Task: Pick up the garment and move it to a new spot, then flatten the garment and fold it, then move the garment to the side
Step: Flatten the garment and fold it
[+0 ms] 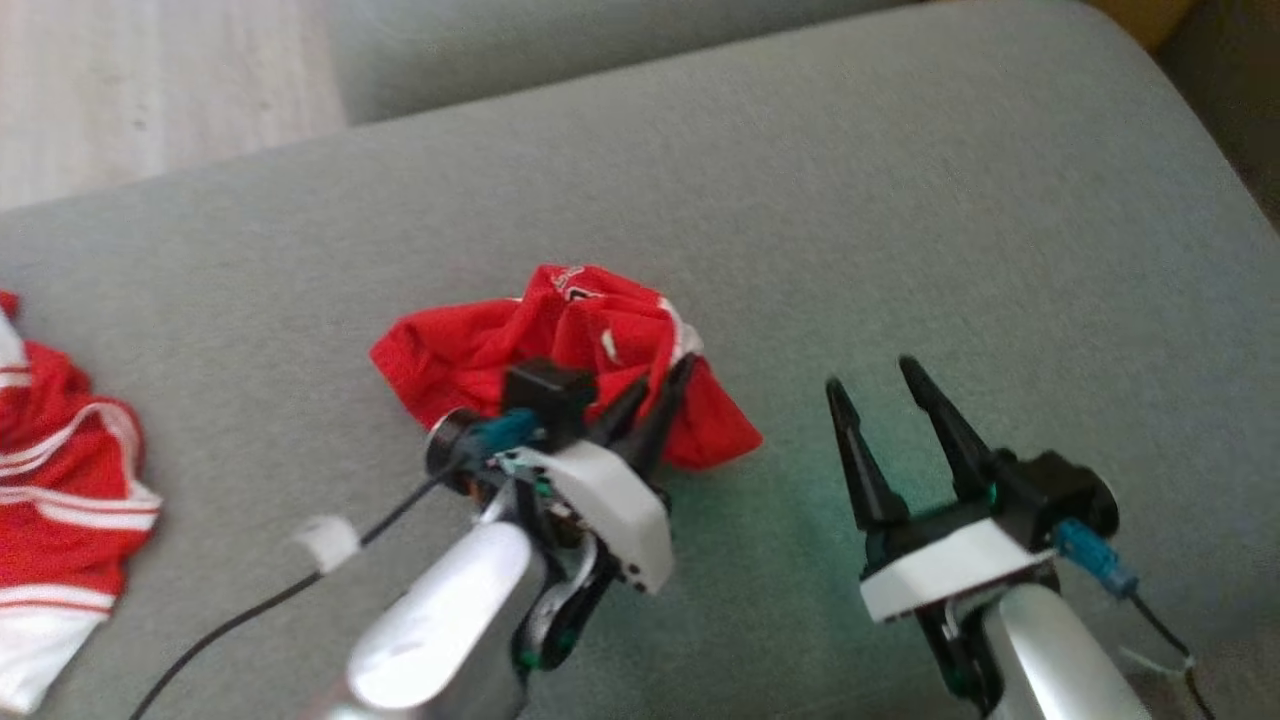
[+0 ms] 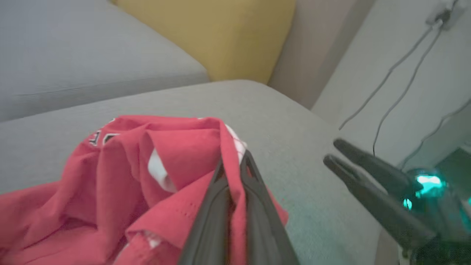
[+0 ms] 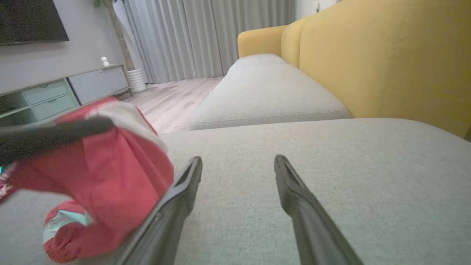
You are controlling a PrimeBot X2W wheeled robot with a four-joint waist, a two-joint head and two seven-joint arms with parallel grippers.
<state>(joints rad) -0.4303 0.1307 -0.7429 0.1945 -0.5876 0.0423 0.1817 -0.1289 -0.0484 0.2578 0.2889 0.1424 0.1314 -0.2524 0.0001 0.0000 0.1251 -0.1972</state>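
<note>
So the garment (image 1: 470,350) sits bunched up around the middle of the sofa seat (image 1: 900,200). The left gripper (image 1: 662,380) is at the garment's near right side, touching it and tucked into its folds. The right gripper (image 1: 872,375) is just right of the garment, apart from it, over the seat. A second garment (image 1: 60,470) lies well to the garment's left. The floor (image 1: 150,90) is behind and left of it, past the seat.

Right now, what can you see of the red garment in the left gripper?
The red garment is a crumpled heap of thin, jersey-like cloth with white trim and a bit of dark lettering on one fold. It rests on the grey sofa cushion, bunched rather than flat. The left gripper is shut on an upstanding fold at its right side; the open right gripper stands apart from it.
</note>
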